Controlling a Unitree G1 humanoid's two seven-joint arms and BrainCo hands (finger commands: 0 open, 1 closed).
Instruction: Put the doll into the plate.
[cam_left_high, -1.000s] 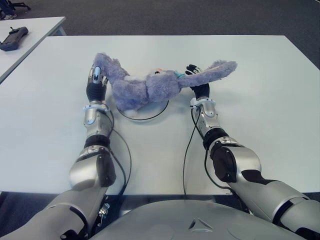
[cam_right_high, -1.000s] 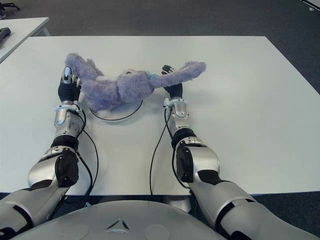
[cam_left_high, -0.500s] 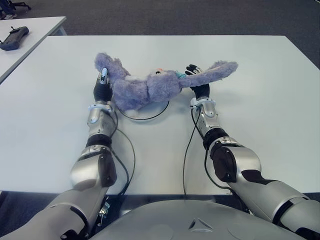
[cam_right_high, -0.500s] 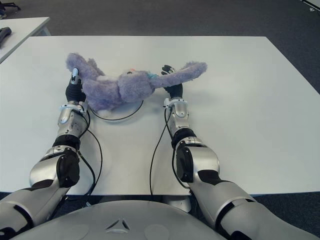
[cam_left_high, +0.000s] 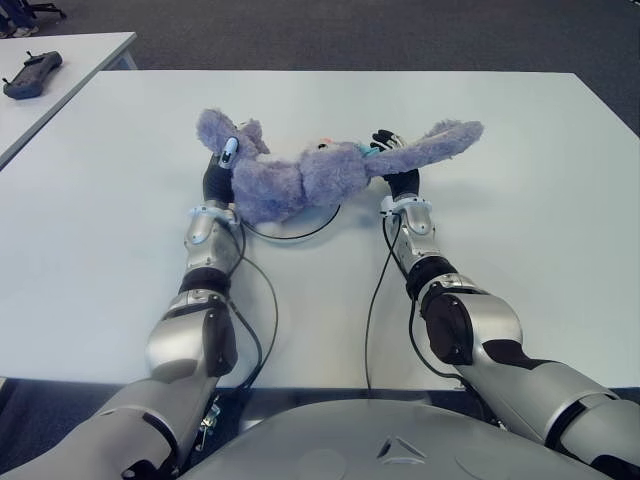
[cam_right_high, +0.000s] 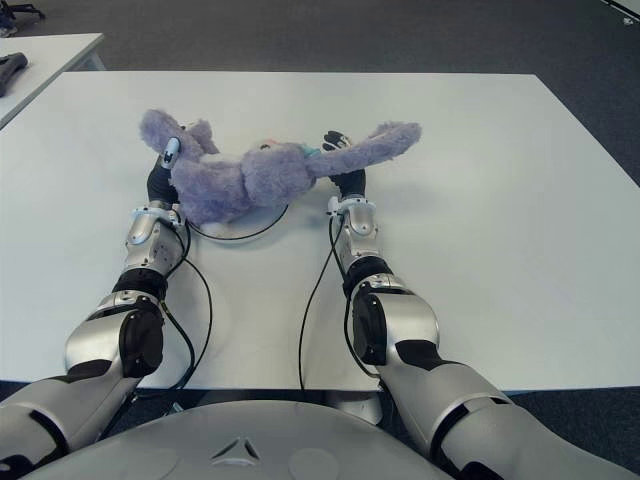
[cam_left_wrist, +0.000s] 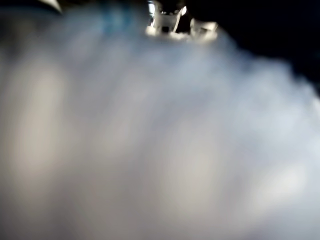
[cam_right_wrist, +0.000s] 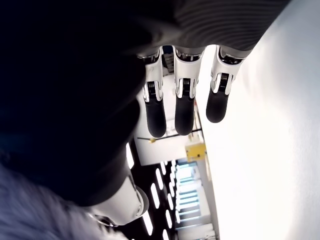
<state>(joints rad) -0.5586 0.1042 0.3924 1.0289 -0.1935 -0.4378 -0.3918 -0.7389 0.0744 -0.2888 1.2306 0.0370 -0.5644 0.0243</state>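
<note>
- Purple plush: one doll seen from the left eye, stretched across the white worktop, body lying over one round plate of which only the near rim shows; nothing else visible in that plate.
- One long fuzzy limb of the doll raised out toward the right, passing over the right hand.
- Left hand pressed against the doll's left end, one finger visible on the fur; whether curled around it or merely touching, cannot tell.
- One dark handheld controller on a second table at far left, well apart.
- Same layout from the right eye: doll over the plate, left hand at its left end, right hand under the raised limb.
- Left wrist: only pale blurred fur filling the frame, doll hard up against the camera; fingers not readable.
- Right wrist: three fingers held straight and slightly apart, clasping nothing; blurred fur of the doll at one corner, pale worktop alongside.
</note>
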